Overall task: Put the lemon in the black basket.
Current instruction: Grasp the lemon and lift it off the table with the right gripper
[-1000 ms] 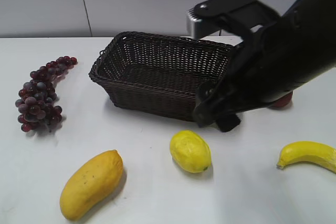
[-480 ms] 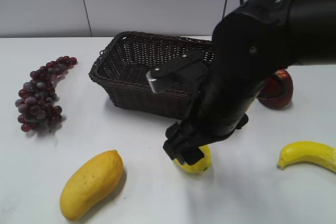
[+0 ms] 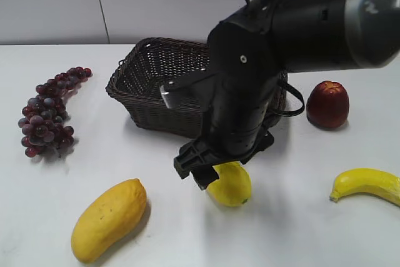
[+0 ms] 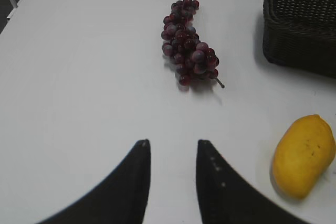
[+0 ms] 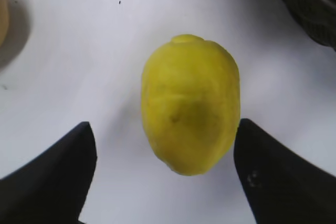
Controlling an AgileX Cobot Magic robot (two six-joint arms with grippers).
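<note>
Right hand (image 5: 165, 182): spread wide astride the small oval yellow lemon (image 5: 190, 103), ready to clamp.
Lemon: on white counter (image 3: 156, 167), near dark woven wicker basket (image 3: 156, 85).
Left hand (image 4: 172, 182): parted, empty.

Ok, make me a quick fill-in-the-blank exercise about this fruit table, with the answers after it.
1. The right gripper is open, one finger on each side of the ____.
2. The black basket holds ____ fruit.
3. The left gripper hangs over bare table far from the ____ grapes.
4. The apple is ____ in colour.

Answers: lemon; no; purple; red
</note>
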